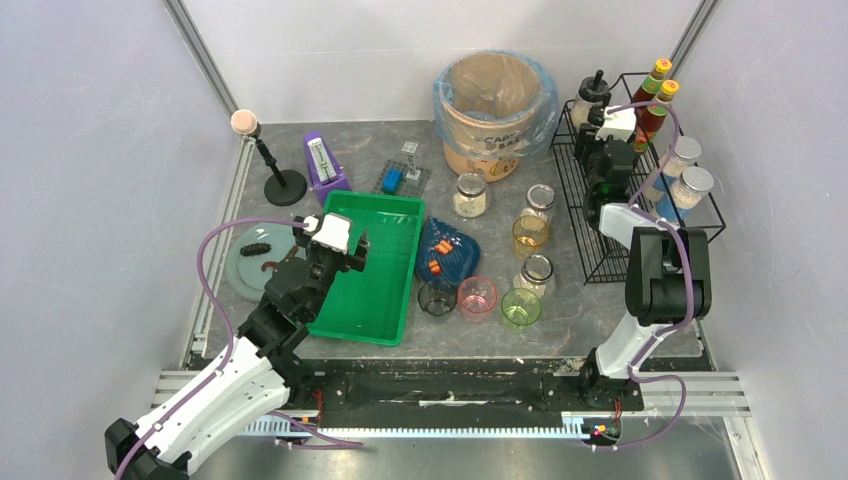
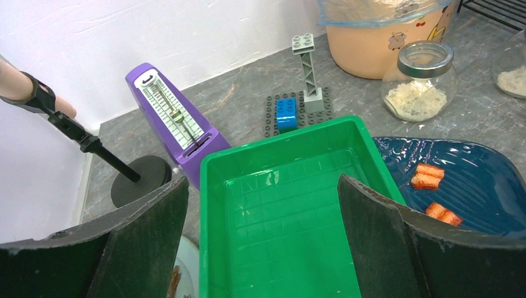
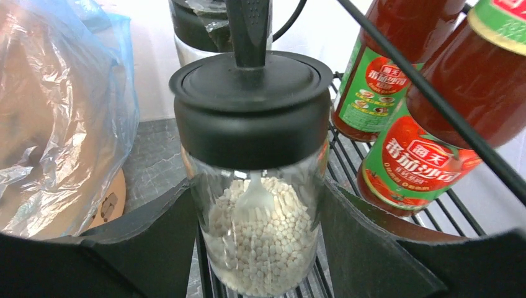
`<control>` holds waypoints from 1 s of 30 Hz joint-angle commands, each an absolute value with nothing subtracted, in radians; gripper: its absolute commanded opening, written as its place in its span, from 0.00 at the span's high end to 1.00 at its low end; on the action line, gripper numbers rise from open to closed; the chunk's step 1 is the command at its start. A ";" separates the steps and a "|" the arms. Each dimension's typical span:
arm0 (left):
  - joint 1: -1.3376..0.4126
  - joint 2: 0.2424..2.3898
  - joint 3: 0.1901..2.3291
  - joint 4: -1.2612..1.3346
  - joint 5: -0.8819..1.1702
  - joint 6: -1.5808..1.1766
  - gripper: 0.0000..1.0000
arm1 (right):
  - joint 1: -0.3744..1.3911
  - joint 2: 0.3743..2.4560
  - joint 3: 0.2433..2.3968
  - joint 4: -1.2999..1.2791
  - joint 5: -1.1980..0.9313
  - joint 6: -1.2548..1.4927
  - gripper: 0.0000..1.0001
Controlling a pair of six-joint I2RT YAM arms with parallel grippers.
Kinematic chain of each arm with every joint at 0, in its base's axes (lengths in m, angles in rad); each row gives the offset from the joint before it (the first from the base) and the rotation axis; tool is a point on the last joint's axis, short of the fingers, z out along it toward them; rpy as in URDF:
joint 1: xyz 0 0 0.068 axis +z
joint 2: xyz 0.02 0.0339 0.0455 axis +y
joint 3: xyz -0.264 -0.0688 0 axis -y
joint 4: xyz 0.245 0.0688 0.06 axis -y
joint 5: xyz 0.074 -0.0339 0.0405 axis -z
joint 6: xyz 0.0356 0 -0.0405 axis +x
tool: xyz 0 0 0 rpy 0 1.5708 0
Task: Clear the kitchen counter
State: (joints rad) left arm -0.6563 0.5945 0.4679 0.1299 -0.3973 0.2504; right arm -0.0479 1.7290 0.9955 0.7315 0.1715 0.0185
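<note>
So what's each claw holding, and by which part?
Right claw grips the black-lidded clear glass jar of white pellets by its glass body, below the lid. Left claw holds nothing.

Item count, top view.

- Green tray [image 1: 375,280]: one.
- Plates: two, with a grey plate [image 1: 235,272] at the tray's 9 o'clock and a blue plate [image 1: 462,255] at its 3 o'clock carrying two orange pieces [image 2: 428,176].
- Metal-lidded glass jars [image 1: 470,195]: three.
- Open tumblers [image 1: 477,297]: four.
- Wire rack [image 1: 600,262]: one, holding:
  - two red sauce bottles [image 1: 655,90]
  - two white-capped jars [image 1: 692,185]
  - one black-lidded jar [image 3: 254,186]
- Bagged bin [image 1: 495,95], at 12 o'clock: one.
- Metronome [image 1: 322,165], microphone stand [image 1: 280,180] and brick model [image 1: 402,172]: one each.
</note>
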 commanded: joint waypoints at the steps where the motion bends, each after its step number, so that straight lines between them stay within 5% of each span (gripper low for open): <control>1: -0.649 0.581 0.463 0.182 -0.376 0.270 0.06 | -0.040 1.754 1.066 0.736 0.149 0.019 0.86; 14: -0.646 0.576 0.459 0.177 -0.366 0.269 0.06 | -0.056 1.808 1.073 0.747 0.127 0.101 0.82; 30: -0.641 0.581 0.459 0.175 -0.357 0.270 0.06 | -0.058 1.845 1.128 0.651 0.131 0.130 0.44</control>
